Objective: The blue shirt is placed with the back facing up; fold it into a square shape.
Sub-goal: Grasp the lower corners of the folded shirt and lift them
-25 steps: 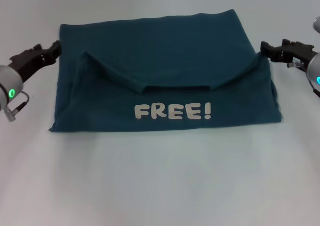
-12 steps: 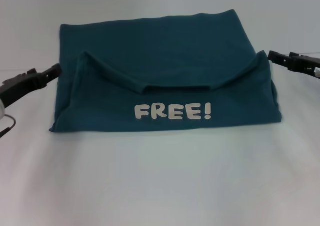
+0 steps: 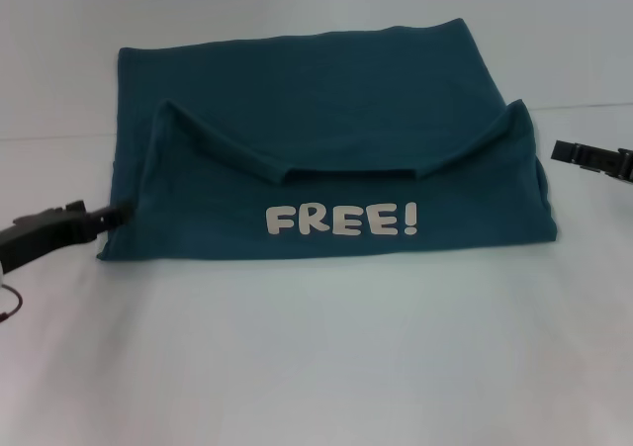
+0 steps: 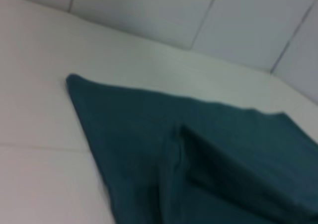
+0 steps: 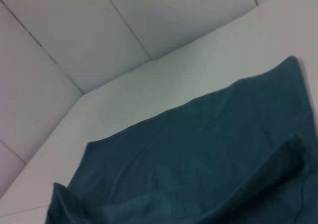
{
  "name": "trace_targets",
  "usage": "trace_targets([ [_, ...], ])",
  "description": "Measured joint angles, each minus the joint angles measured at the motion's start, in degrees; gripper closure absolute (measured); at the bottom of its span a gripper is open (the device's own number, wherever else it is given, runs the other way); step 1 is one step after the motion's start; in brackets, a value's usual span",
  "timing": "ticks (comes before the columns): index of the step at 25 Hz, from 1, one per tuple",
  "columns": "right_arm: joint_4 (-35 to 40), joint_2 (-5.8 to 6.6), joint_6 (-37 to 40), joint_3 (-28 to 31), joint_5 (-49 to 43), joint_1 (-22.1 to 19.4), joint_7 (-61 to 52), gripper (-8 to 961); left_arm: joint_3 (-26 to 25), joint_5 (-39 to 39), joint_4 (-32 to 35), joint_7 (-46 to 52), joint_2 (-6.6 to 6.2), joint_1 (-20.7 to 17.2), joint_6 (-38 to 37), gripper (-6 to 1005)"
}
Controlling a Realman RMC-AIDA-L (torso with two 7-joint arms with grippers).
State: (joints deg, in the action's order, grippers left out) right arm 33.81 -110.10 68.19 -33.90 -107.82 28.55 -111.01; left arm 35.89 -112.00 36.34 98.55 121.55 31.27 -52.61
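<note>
- Head view: the blue shirt [image 3: 326,164] lies folded at the centre of the white desk [image 3: 316,357], with white "FREE!" lettering [image 3: 341,220] on the near folded panel.
- Left gripper [image 3: 109,215] is at the shirt's near left corner, tip touching the edge; fingers are wide open, gripping nothing.
- Right gripper [image 3: 566,150] sits just beside the shirt's right edge, apart from it; finger state cannot be told.
- Left wrist view: shirt [image 4: 198,154] on the desk, no writing legible.
- Right wrist view: shirt [image 5: 198,154], plain fabric only.

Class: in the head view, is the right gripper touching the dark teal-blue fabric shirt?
No: the right gripper sits apart from the dark teal-blue fabric shirt, white table showing between them.
</note>
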Motion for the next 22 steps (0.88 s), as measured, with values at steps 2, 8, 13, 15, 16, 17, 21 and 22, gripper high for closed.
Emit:
trace_targets([
  [2,0.34,0.07,1.41,0.47,-0.05,-0.61,-0.91,182,0.08,-1.24,0.27,-0.19,0.17,-0.33,-0.18,191],
  [8,0.45,0.02,3.14,1.25,-0.11,-0.85,-2.05,186,0.2,-5.66,0.32,-1.1,0.65,-0.45,0.17,192],
  [13,0.47,-0.32,3.11,1.18,-0.12,-0.72,-2.3,189,0.96,-6.78,0.31,-1.96,0.76,-0.48,0.05,192],
  [15,0.44,-0.44,3.03,0.99,-0.12,-0.67,-2.31,189,1.66,-7.13,0.32,-2.82,0.85,-0.49,-0.19,192],
  [16,0.36,-0.46,3.02,0.91,-0.12,-0.65,-2.32,190,1.9,-7.32,0.33,-3.51,0.94,-0.5,-0.14,192],
  [17,0.3,-0.49,3.02,0.86,-0.12,-0.64,-2.32,190,2.09,-7.44,0.33,-4.13,0.99,-0.5,-0.05,193],
  [21,0.0,-0.54,3.06,0.86,-0.12,-0.75,-2.34,191,2.61,-7.6,0.49,-6.08,1.06,-0.34,0.62,193],
  [22,-0.05,-0.54,3.12,0.96,-0.12,-0.84,-2.35,191,2.61,-7.74,0.65,-6.28,1.06,-0.29,0.9,193],
])
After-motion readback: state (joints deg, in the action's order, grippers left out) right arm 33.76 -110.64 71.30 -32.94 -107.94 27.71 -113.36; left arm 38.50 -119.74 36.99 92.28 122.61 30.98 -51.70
